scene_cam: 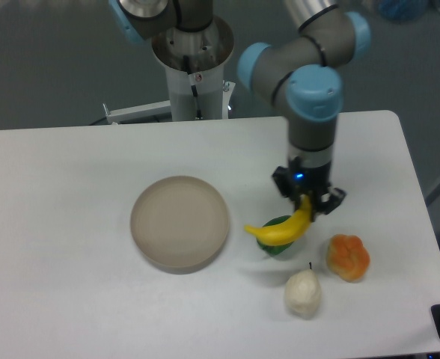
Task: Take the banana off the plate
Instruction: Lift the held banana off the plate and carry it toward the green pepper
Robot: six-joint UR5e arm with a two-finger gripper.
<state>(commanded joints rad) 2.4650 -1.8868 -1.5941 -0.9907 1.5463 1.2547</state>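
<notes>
Single fixed camera, high front view, facing arm base across table [70,164], mid-range.

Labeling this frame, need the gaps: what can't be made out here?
- Gripper fingertips: hidden by the banana; grip contact unclear.
- Green object: mostly covered by the banana, identity unclear.
- Banana height above the table: single camera view, can't tell.
- Arm: upper links cut off by the top edge.

"What can't you see well?"
"A green thing [280,245] mostly hides behind the banana [283,227]. The banana's top end hides in the gripper [307,200]. The arm's top is cut off."
</notes>
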